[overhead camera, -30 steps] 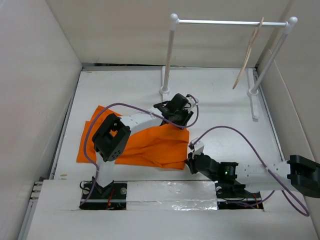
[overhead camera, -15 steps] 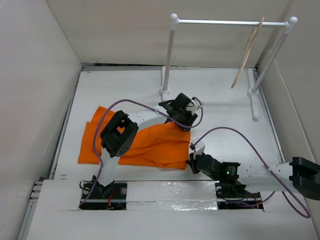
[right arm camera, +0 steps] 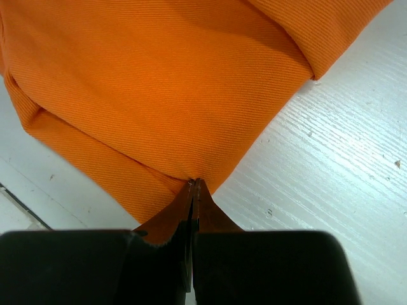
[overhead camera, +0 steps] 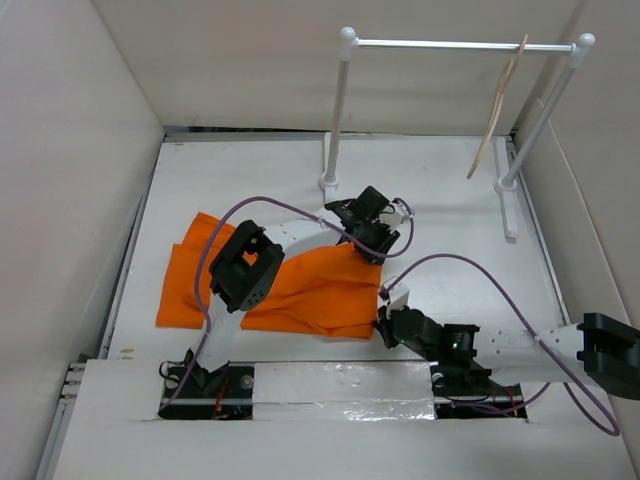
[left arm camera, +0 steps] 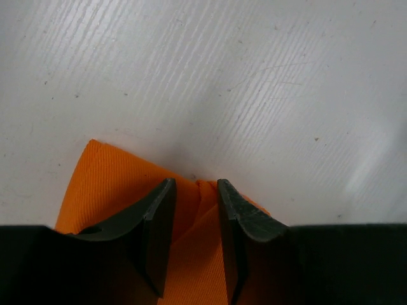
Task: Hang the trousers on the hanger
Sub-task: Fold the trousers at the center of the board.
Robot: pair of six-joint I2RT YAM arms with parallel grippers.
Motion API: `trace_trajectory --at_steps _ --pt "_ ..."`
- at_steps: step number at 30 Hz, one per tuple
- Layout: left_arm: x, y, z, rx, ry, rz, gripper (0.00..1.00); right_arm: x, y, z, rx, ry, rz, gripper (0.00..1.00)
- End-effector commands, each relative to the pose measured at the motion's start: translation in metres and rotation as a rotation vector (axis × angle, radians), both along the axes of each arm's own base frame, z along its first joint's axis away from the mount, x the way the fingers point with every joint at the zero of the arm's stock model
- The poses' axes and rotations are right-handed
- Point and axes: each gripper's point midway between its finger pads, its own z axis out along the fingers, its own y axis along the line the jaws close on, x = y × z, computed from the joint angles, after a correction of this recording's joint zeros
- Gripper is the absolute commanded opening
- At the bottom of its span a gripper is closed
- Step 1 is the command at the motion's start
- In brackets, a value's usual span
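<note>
— Looking for the bright orange fabric trousers (overhead camera: 300,290).
— Lying flat and rumpled on the white bench (overhead camera: 450,200), left of centre, close to the arm bases.
— Gripped anywhere?
— Pinched at the near right corner by the right fingers (right arm camera: 194,185), clenched tight on the fold. Straddled at the far right corner by the left fingers (left arm camera: 222,190), narrowly apart around a ridge of cloth. Cannot tell whether pressing it or merely around it.
— And further out?
— Well apart from all that, a thin beige clothes hanger (overhead camera: 497,105), hooked over the metal rod (overhead camera: 440,44) of the white rack (overhead camera: 340,110) at the far right of the bench, close to the right post.
</note>
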Motion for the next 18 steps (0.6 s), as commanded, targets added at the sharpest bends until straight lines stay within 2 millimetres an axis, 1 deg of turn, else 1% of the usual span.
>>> trace_trajectory --at_steps 1,2,3,5,8,11,14,18 --pt "-0.005 -0.010 0.017 -0.037 0.010 -0.041 0.31 0.005 0.000 0.006 0.003 -0.014 -0.020 0.00" --pt "-0.004 -0.012 0.021 -0.044 0.012 -0.040 0.38 0.004 -0.001 0.006 0.002 -0.015 -0.019 0.00" --pt "-0.005 -0.012 0.022 -0.047 0.017 -0.041 0.40 0.005 -0.001 0.007 0.002 -0.016 -0.020 0.00" --pt "-0.007 -0.016 0.027 -0.067 0.025 -0.051 0.43 0.007 -0.003 0.007 0.000 -0.016 -0.030 0.00" --pt "-0.007 -0.018 0.028 -0.070 0.037 -0.046 0.44 0.006 -0.004 0.005 -0.001 -0.012 -0.033 0.00" --pt "-0.009 -0.015 0.019 -0.045 0.059 -0.045 0.44 0.006 -0.004 0.005 0.003 -0.010 -0.033 0.00" --pt "-0.007 -0.006 0.003 0.013 0.061 -0.016 0.43 0.006 -0.005 0.005 0.007 -0.011 -0.033 0.00" --pt "-0.004 -0.003 -0.005 0.036 0.050 -0.001 0.41 0.005 -0.004 0.006 0.010 -0.012 -0.032 0.00"
